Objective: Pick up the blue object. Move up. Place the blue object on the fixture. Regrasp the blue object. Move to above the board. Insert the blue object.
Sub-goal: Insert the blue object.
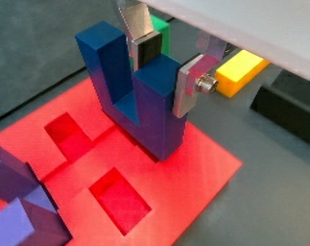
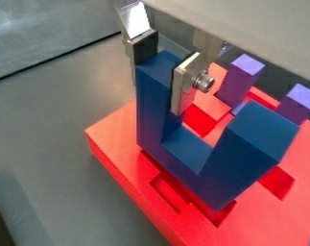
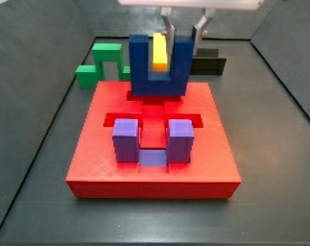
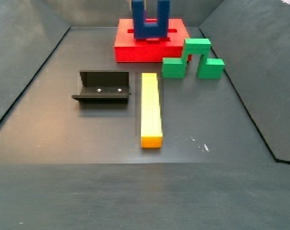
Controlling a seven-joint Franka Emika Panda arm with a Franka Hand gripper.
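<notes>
Gripper [image 1: 162, 65] clamps one prong of the blue object [image 1: 134, 86], prongs up, base at the board [image 1: 183, 187] cut-out. Fixture [image 4: 101, 89] already holds the purple piece; the blue object's final insertion and release remain.

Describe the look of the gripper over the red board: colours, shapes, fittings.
The gripper, above the board, has two flat silver metal plate fingers with dark pads on their inner faces. A round screw head fastens one plate in both wrist views. Above sits a pale, white-grey housing. No cables or markings are visible.
</notes>
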